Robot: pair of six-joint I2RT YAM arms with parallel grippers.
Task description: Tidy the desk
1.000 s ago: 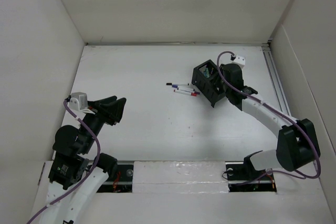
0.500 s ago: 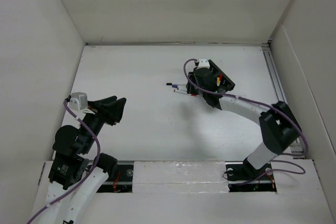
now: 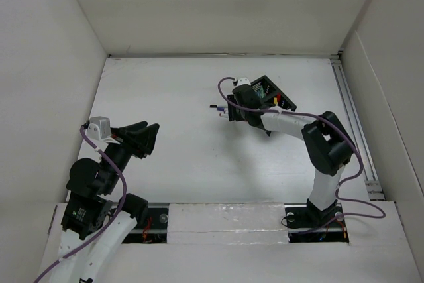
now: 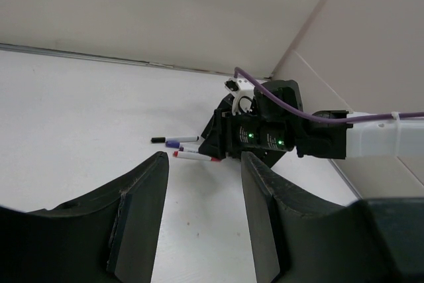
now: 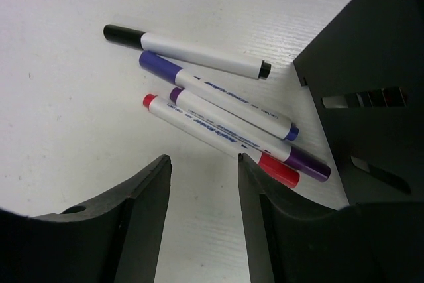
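The white worktop (image 3: 172, 91) spreads wide between white walls. Four markers (image 5: 218, 107) lie on it beside a black mesh organizer (image 5: 371, 64), just beneath the right fingers (image 5: 142, 223), which are parted and empty. The left fingers (image 4: 139, 217), parted and holding nothing, hover over the worktop's near-left area.

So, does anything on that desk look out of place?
Yes: four markers lie loose, fanned together on the desk beside the black organizer rather than in it. The organizer sits skewed to the desk's edges.
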